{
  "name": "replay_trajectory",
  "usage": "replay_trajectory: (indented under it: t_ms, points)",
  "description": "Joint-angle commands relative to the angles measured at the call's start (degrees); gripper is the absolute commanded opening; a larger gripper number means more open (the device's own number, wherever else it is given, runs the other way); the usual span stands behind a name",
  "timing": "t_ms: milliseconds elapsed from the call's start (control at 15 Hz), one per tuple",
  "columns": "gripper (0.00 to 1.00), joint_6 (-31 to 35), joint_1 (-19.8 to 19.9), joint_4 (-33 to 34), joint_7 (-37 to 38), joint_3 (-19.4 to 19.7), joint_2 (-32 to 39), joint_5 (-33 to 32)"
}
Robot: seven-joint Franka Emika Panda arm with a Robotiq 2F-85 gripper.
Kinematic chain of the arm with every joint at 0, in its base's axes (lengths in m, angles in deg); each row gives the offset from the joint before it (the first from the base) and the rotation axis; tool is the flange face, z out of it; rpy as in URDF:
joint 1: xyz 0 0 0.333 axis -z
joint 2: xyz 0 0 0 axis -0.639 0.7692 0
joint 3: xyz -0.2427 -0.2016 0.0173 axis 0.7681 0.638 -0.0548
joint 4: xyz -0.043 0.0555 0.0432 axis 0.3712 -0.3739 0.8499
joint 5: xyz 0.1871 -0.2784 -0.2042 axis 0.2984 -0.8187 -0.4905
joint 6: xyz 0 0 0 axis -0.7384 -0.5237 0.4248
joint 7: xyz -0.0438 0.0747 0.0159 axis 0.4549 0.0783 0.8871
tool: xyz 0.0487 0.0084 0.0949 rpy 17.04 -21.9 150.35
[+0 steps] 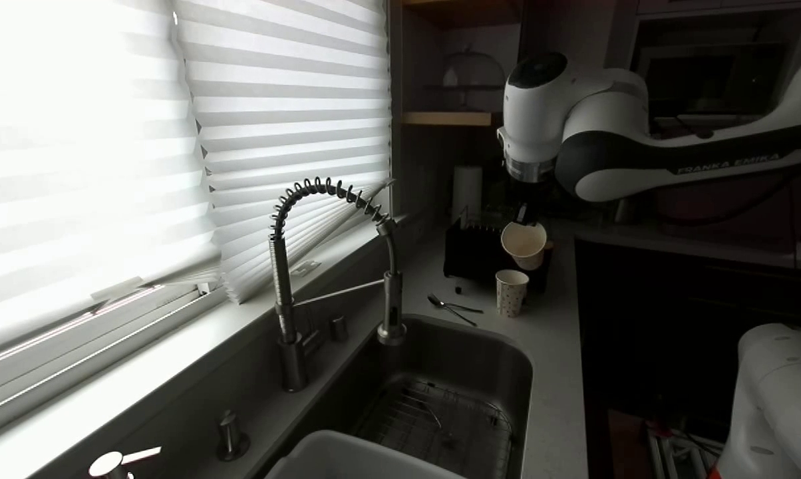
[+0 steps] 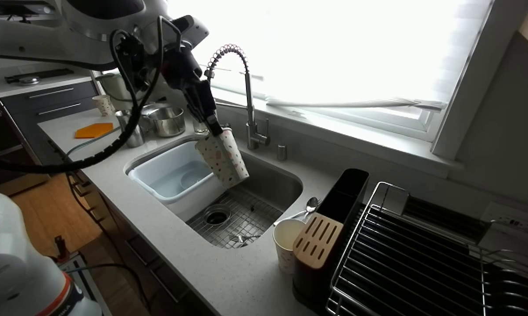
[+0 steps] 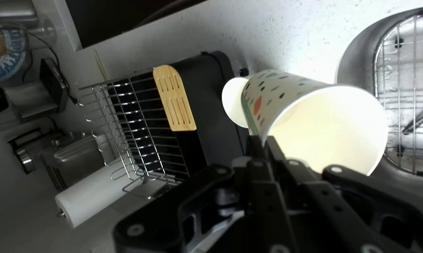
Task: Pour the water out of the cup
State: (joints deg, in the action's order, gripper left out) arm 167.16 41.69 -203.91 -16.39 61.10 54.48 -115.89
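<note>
My gripper is shut on the rim of a white paper cup with coloured specks. The held cup also shows in both exterior views, held in the air by the gripper. It is tilted, its base low and its mouth turned toward the sink side. Its inside looks pale, and I see no water in it and no stream. A second speckled cup stands upright on the counter below, beside the black utensil holder; it also shows in an exterior view. The sink has a wire grid in its bottom.
A tall spring faucet stands over the sink's window side. A white tub sits in part of the sink. A utensil holder and wire dish rack stand past the sink's end. Cutlery lies at the rim.
</note>
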Motion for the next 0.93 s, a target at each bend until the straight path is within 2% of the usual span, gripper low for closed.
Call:
replay_trajectory:
  t_ms: [0, 200, 467, 667, 867]
  points:
    - [0.01, -4.02, 3.7, 1.34, 1.77, 0.43, 3.55, 0.88]
    - [0.01, -4.92, 6.75, 1.54, 5.21, 2.22, 5.57, 0.99]
    - [0.01, -2.95, 10.15, 1.96, 12.54, 5.04, 7.42, 2.46]
    - [0.01, -0.31, 11.63, 2.54, 17.84, 6.71, 8.4, 5.27]
    - [0.01, 5.0, 13.05, 2.95, 22.97, 7.79, 8.83, 7.51]
